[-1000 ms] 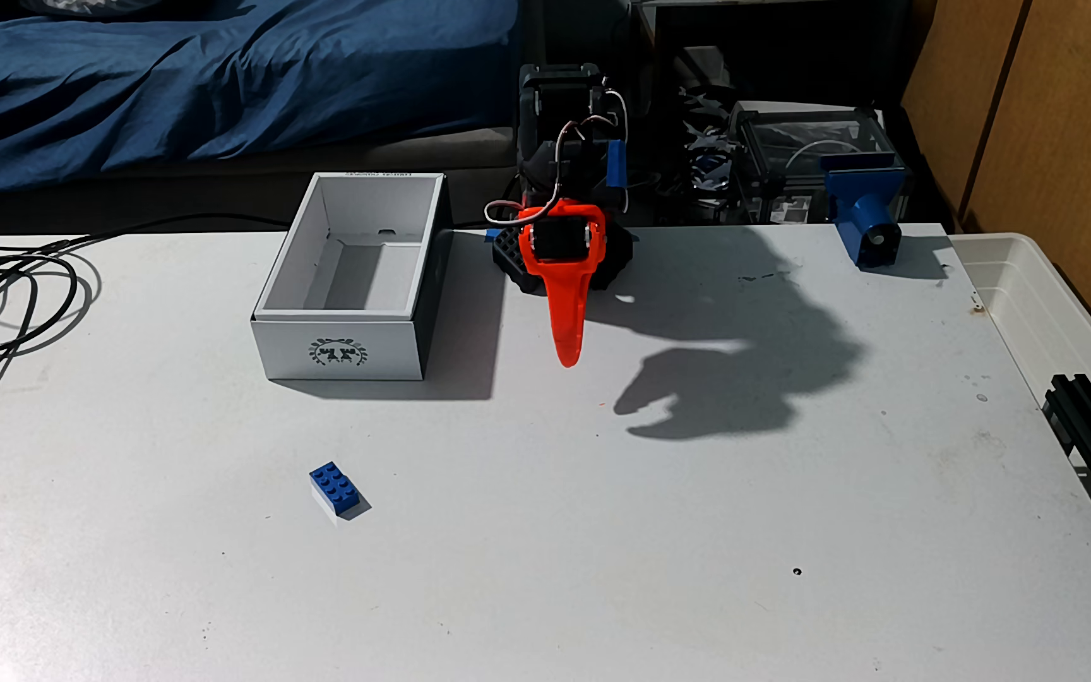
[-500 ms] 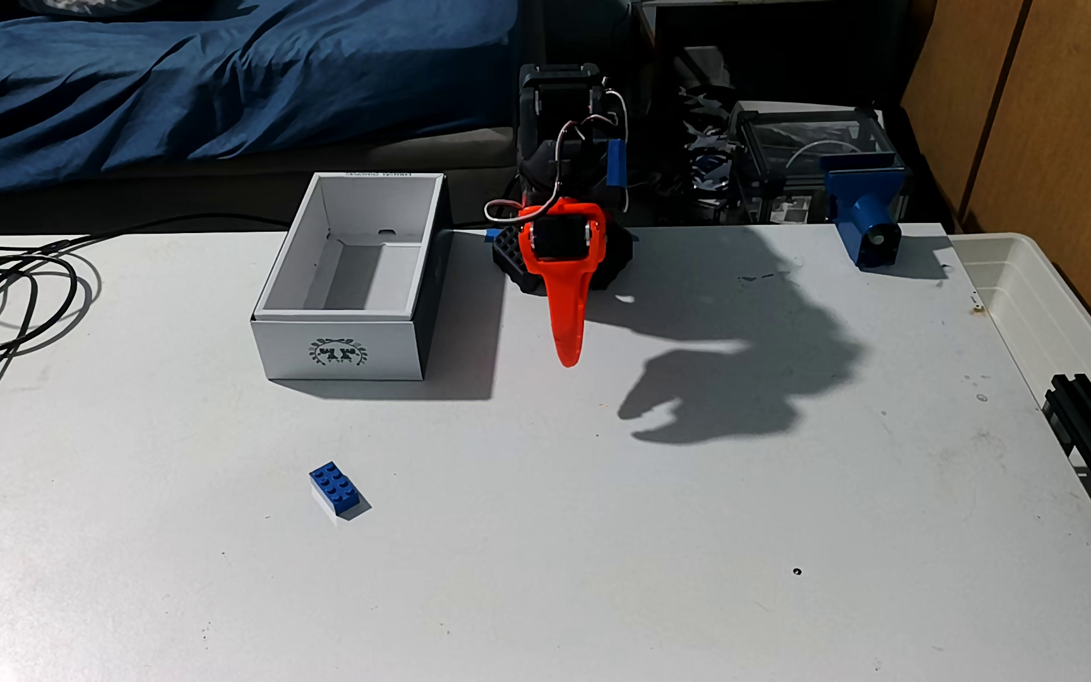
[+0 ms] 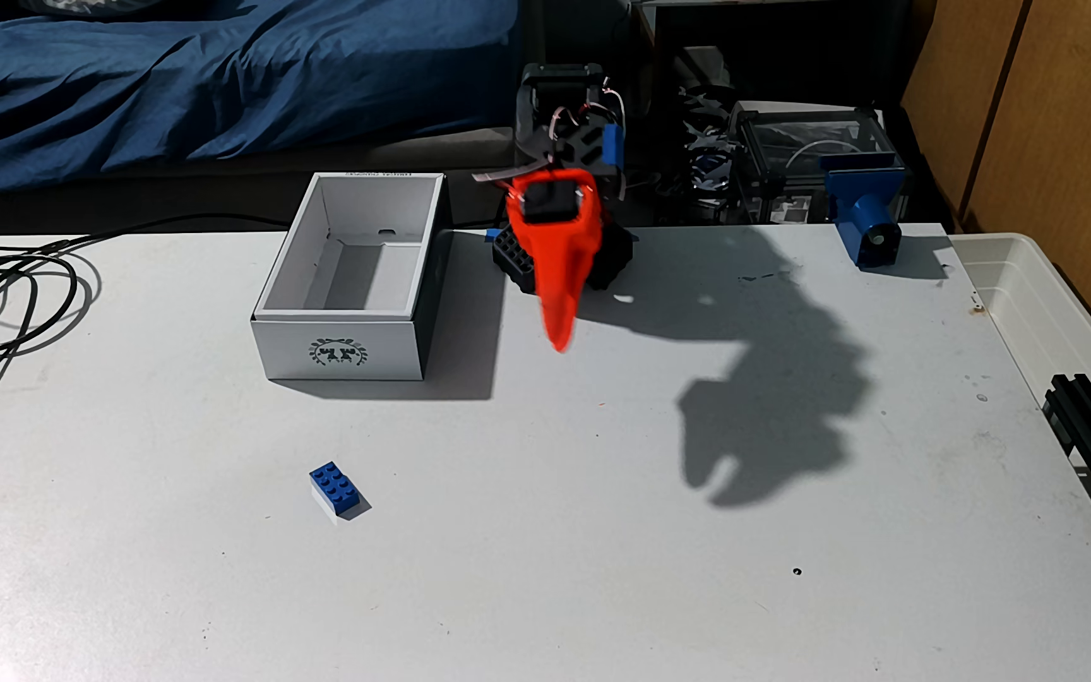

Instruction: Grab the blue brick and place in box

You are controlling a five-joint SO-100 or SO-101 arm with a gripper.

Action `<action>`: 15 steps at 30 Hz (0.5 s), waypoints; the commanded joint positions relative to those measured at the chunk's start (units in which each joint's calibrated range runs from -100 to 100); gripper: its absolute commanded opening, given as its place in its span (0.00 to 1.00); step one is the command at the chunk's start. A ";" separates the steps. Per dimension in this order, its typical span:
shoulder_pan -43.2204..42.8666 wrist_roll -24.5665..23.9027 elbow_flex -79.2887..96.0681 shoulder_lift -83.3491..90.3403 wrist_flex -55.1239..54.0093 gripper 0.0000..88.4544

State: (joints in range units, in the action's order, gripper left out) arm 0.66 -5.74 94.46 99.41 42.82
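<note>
Jaws' state unreadable on blurred orange gripper (image 3: 559, 341), white table (image 3: 595, 557), blue brick (image 3: 335, 489), box (image 3: 339, 344), blue bedding (image 3: 202, 79) behind

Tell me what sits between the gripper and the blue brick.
Nothing: in the fixed view, bare table runs from the gripper to the blue brick.
</note>
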 commanded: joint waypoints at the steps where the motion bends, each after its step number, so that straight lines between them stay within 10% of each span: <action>1: 6.32 1.66 -5.37 0.59 -1.33 0.08; 15: 22.66 2.45 -23.29 -12.60 7.63 0.08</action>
State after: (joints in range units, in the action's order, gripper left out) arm 21.55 -3.32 78.36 92.31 48.18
